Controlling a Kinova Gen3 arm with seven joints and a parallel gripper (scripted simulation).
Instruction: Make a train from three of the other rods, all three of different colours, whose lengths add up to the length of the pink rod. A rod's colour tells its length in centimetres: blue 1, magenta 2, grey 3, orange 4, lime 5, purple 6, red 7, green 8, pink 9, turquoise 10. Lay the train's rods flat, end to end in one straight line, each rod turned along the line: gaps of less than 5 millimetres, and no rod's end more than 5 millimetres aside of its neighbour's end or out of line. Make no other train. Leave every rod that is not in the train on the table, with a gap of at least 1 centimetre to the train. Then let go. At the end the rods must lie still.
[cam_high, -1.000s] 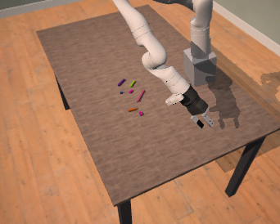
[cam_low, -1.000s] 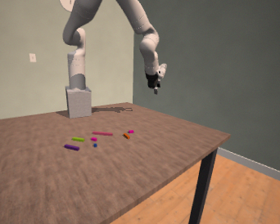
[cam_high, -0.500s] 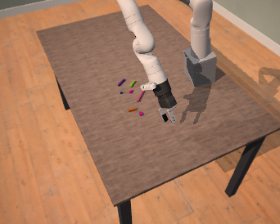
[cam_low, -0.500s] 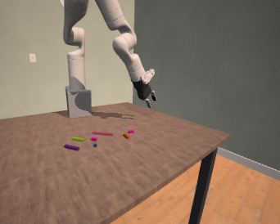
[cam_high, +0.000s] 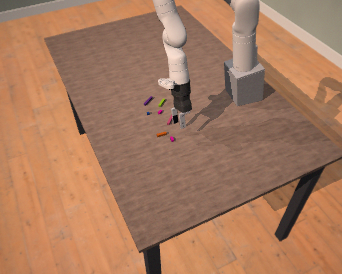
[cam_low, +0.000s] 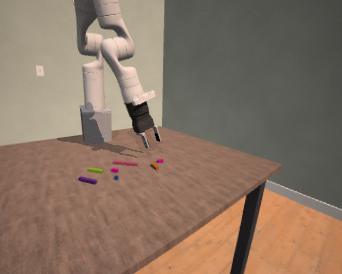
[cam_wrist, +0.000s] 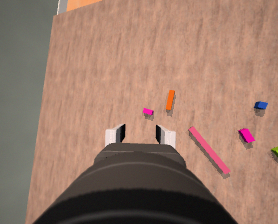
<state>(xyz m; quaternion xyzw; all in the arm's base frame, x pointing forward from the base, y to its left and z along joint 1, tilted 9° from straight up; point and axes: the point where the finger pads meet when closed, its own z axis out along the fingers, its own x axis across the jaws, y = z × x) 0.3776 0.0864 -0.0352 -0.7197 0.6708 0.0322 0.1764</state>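
Several small rods lie in a cluster on the brown table. The long pink rod (cam_high: 170, 120) (cam_wrist: 209, 150) lies flat in the middle of them. An orange rod (cam_high: 162, 134) (cam_wrist: 170, 100) and a short magenta rod (cam_high: 172, 139) (cam_wrist: 148, 111) lie towards the front. A second magenta rod (cam_high: 160, 112) (cam_wrist: 246, 135), a tiny blue rod (cam_high: 148, 113) (cam_wrist: 260, 105), a lime rod (cam_high: 162, 102) and a purple rod (cam_high: 148, 100) lie further back. My gripper (cam_high: 179, 120) (cam_low: 150, 139) (cam_wrist: 140, 130) is open and empty, above the table beside the pink rod and touching nothing.
The robot's grey base block (cam_high: 244, 82) stands at the table's far right. The table's edge and the wooden floor show at the upper left of the wrist view.
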